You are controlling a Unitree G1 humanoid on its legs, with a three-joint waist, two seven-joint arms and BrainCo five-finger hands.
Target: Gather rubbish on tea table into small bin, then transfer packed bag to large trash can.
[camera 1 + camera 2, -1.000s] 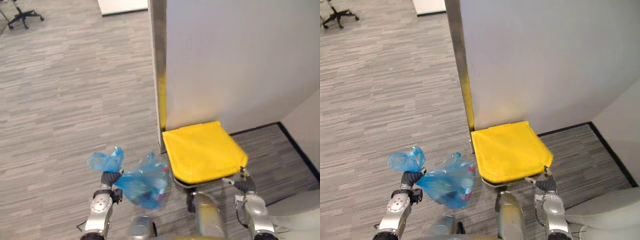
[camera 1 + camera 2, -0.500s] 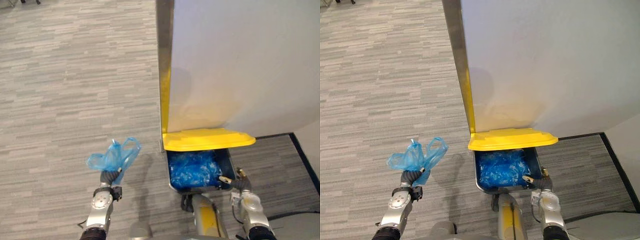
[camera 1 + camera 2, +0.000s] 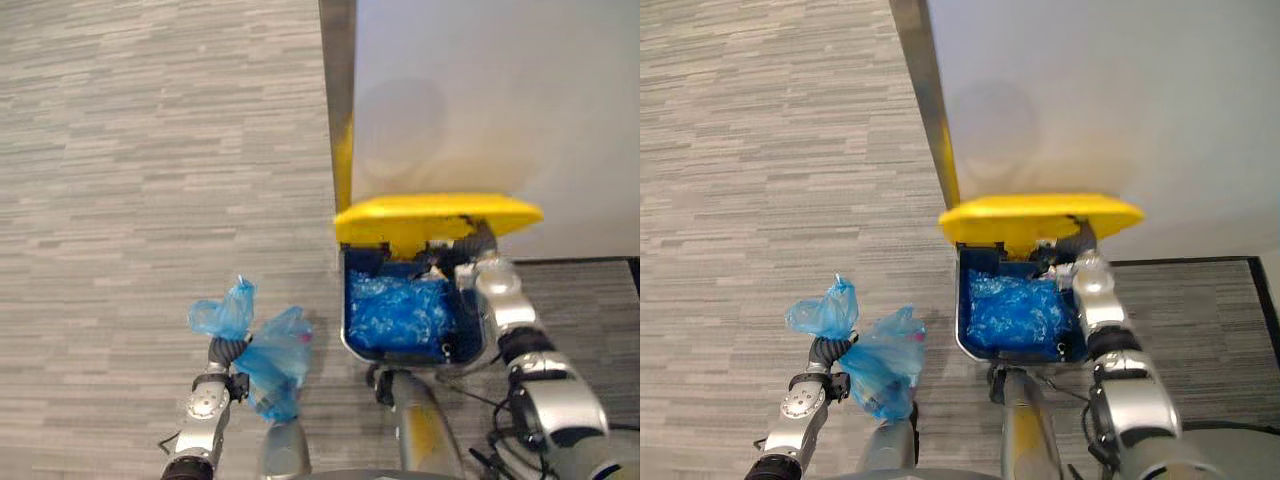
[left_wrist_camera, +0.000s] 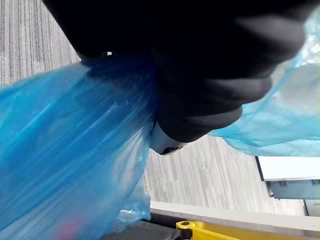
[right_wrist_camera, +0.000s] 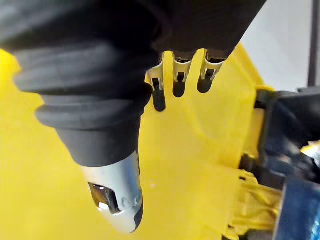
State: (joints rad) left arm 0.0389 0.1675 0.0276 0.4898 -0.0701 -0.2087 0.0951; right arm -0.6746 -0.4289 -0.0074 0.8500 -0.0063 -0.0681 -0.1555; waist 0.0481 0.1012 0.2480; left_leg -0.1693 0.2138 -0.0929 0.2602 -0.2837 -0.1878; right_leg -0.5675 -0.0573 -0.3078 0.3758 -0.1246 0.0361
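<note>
The packed blue rubbish bag hangs from my left hand, which is shut on its gathered neck; the loose handles stick up above the fist. In the left wrist view the blue plastic bulges past the dark cover. The bag hangs over the floor, left of the large trash can. Its yellow lid is tilted up, showing a blue liner inside. My right hand is under the lid's front edge, straight fingers against the yellow underside.
The can stands against a white wall beside a metal post. Grey striped carpet stretches out to the left. A dark skirting line runs along the wall at the right.
My right hand has moved forward from the can's front rim to under the lid, which now stands higher. The bag's body has swung into view beside my left hand. The camera has shifted.
</note>
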